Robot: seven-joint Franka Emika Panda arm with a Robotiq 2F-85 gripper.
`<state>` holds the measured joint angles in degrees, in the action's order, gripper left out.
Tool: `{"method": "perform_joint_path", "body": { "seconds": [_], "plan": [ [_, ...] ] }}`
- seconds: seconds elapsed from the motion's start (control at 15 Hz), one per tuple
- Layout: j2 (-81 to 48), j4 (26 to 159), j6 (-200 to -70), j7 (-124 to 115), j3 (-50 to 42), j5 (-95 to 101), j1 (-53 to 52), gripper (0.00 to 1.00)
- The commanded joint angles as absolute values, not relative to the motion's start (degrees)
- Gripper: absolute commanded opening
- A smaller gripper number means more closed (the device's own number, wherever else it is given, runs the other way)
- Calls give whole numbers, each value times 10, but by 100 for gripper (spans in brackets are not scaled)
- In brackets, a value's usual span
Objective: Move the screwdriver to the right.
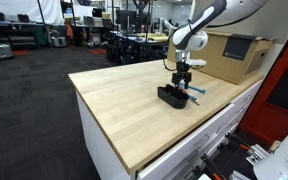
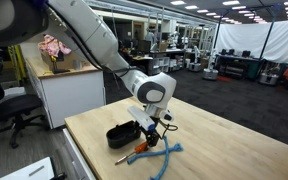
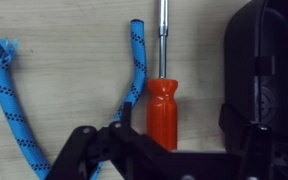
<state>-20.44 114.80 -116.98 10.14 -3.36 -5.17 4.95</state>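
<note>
The screwdriver [image 3: 161, 108] has an orange handle and a thin silver shaft and lies flat on the wooden table. In an exterior view it shows below the gripper [image 2: 136, 149]. My gripper [image 3: 177, 128] is open and low over the table, with one finger on each side of the orange handle and not touching it. It also shows in both exterior views [image 1: 183, 76] [image 2: 150, 126]. In the wrist view the handle's lower end is hidden behind the gripper body.
A black tray [image 3: 269, 70] sits close beside the screwdriver, also seen in both exterior views [image 1: 170, 97] [image 2: 118, 136]. A blue rope [image 3: 14, 100] curls on the other side [image 2: 166, 152]. A cardboard box [image 1: 234, 56] stands at the table's back.
</note>
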Motion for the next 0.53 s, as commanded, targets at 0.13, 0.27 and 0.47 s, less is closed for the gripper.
{"method": "perform_joint_path", "body": {
  "seconds": [0.13,0.27,0.47],
  "plan": [
    [-90,1196,-1167,43,-36,28,26,100],
    [-44,1210,-1163,34,-32,47,23,100],
    [32,1244,-1168,56,-24,43,18,100]
  ]
}}
